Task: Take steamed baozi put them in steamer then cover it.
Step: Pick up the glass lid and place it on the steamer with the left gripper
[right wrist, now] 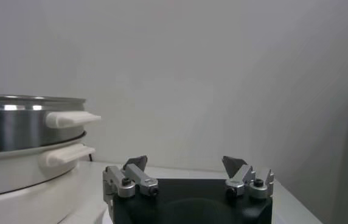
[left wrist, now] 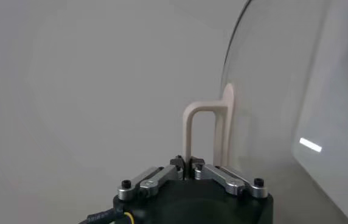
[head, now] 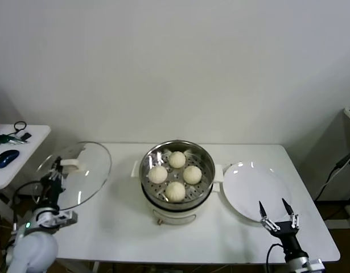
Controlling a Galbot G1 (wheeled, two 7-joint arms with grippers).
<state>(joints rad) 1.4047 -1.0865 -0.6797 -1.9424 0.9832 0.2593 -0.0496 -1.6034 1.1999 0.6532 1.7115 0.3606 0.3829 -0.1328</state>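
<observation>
The left gripper (left wrist: 188,163) has its jaws pinched tight on the cream-white handle (left wrist: 204,131) of the cover (head: 78,173), holding the glass lid tilted up off the table (head: 118,227) at the left end, beside the steamer (head: 177,182) and apart from it. The left arm rises from the near left corner, wrist pointing up and back.

The right gripper (head: 275,214) sits low at the near right, its jaws spread wide and holding nothing, fingertips pointing up just in front of the white plate (head: 254,187). The plate lies just right of the steamer's side handle (right wrist: 70,119).

Bare tabletop lies between the lid and the pot and along the near edge. A side table (head: 15,159) with a mouse (head: 5,158) stands off the left end.

Four steamed baozi (head: 176,176) rest on the perforated tray inside the uncovered steamer, round, smooth and cream-white, set in a diamond close together.
</observation>
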